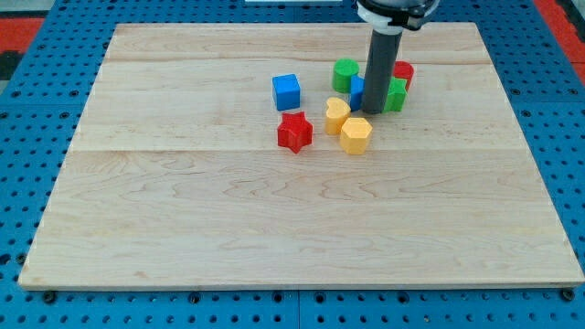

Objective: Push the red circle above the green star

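The red circle [404, 72] sits near the view's top right of the block cluster, partly hidden by my rod. The green star [396, 95] lies just below it, touching or nearly touching it. My tip [375, 111] rests on the board just left of the green star and below-left of the red circle. It stands between the green star and a small blue block [356, 91], which the rod partly hides.
A green circle [345, 73] lies left of the rod. A yellow heart [337, 114] and a yellow hexagon [356, 134] sit just below-left of my tip. A red star [294, 132] and a blue cube [286, 91] lie further left on the wooden board [274, 228].
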